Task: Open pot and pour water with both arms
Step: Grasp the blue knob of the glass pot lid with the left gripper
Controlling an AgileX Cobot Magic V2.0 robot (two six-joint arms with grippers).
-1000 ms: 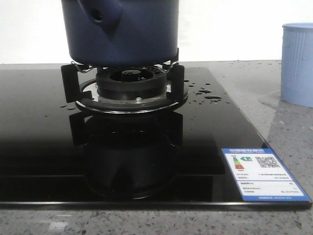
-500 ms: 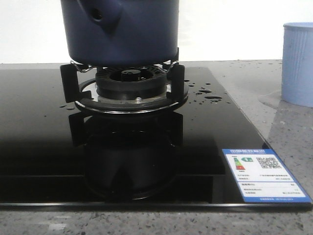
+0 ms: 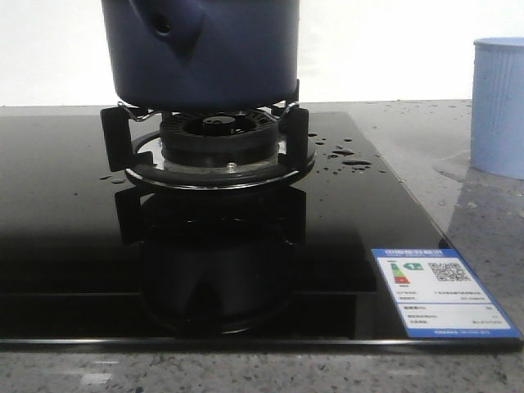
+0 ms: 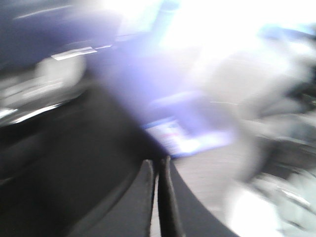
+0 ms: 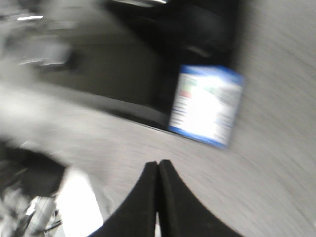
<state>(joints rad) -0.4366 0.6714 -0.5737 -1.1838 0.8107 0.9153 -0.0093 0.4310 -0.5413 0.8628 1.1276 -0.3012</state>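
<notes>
The dark navy pot (image 3: 205,53) stands on the black burner stand (image 3: 214,147) of the glass cooktop (image 3: 65,237) in the front view; its stubby handle socket with a hole (image 3: 168,23) faces forward-left, and its top is cut off by the frame. Neither arm shows in the front view. The left wrist view is blurred; my left gripper (image 4: 157,163) is shut and empty over the cooktop's edge by the blue label (image 4: 187,136). The right wrist view is blurred too; my right gripper (image 5: 158,164) is shut and empty above the grey counter near the label (image 5: 205,106).
A pale blue ribbed cup (image 3: 498,106) stands on the grey counter at the right edge. Water drops (image 3: 348,155) lie on the glass right of the burner. A blue-edged energy label (image 3: 442,293) is stuck at the cooktop's front right corner.
The front view has shifted very slightly; the pot and the cup stay in place. No arm has come into the front view.
</notes>
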